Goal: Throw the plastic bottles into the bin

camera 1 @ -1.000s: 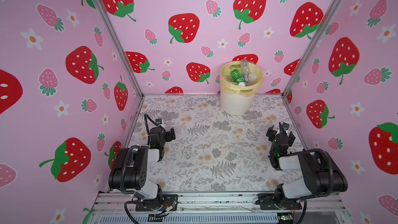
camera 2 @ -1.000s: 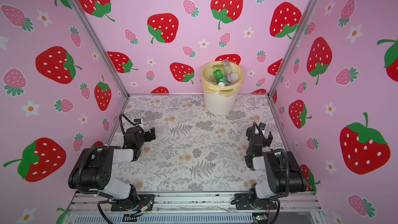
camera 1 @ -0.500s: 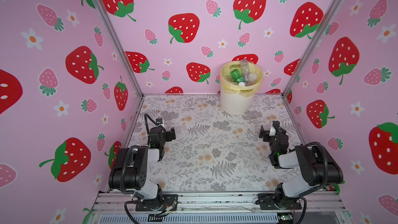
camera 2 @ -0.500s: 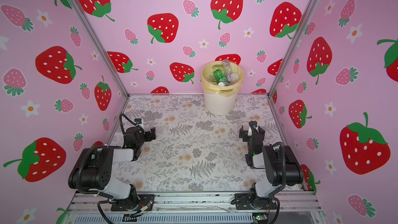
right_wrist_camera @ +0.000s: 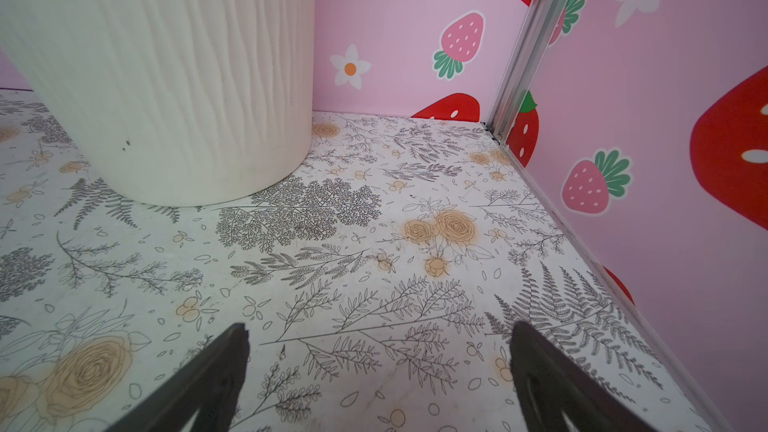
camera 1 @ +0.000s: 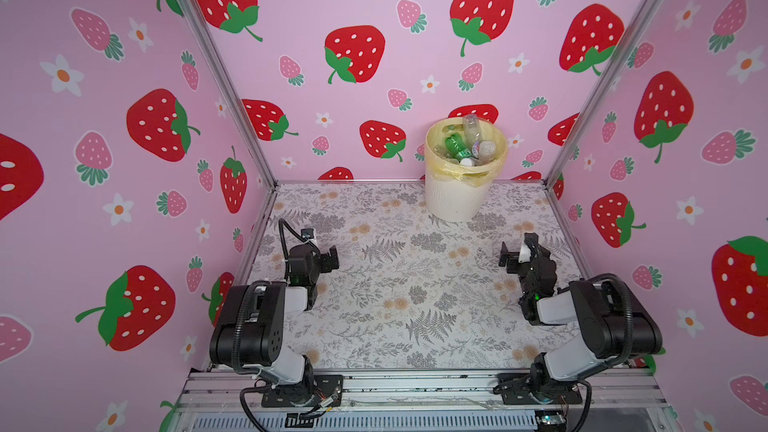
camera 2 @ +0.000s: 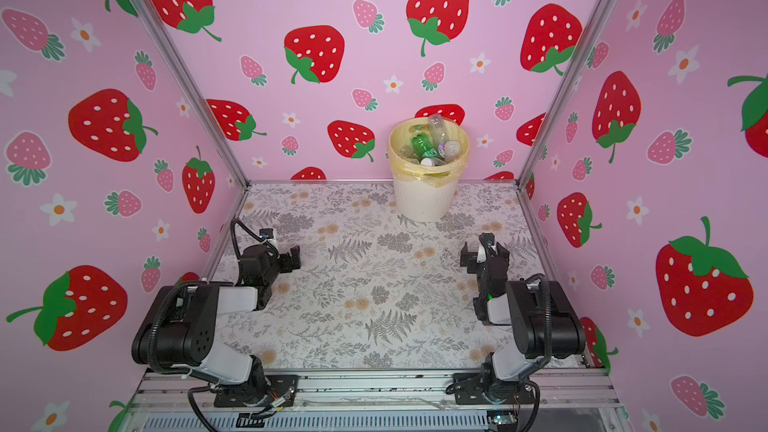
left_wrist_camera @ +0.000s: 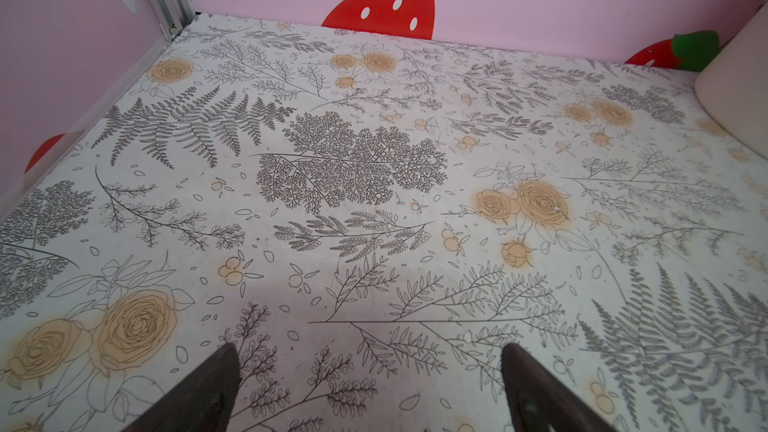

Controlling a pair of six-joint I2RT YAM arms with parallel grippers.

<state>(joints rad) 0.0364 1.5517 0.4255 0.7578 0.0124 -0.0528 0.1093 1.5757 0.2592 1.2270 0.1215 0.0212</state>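
Note:
The bin (camera 1: 455, 201) (camera 2: 420, 203), cream-white and ribbed with a yellow bag liner, stands at the back of the floor by the rear wall. Several plastic bottles (camera 1: 467, 145) (camera 2: 432, 146) fill its top, one of them green; none lies on the floor. My left gripper (camera 1: 330, 258) (camera 2: 294, 260) rests low at the left, open and empty (left_wrist_camera: 370, 351). At the right, my right gripper (camera 1: 514, 257) (camera 2: 473, 254) is open and empty (right_wrist_camera: 380, 330) in front of the bin's wall (right_wrist_camera: 166, 76). The bin's edge (left_wrist_camera: 735, 89) shows in the left wrist view.
Pink strawberry-print walls close in the floor on three sides, with aluminium posts (camera 1: 226, 76) (camera 1: 598, 76) at the back corners. A metal rail (camera 1: 415, 388) carrying both arm bases runs along the front edge.
My right gripper has swung a little toward the middle of the floor and stays open. The left arm, the bin and the bottles have not moved.

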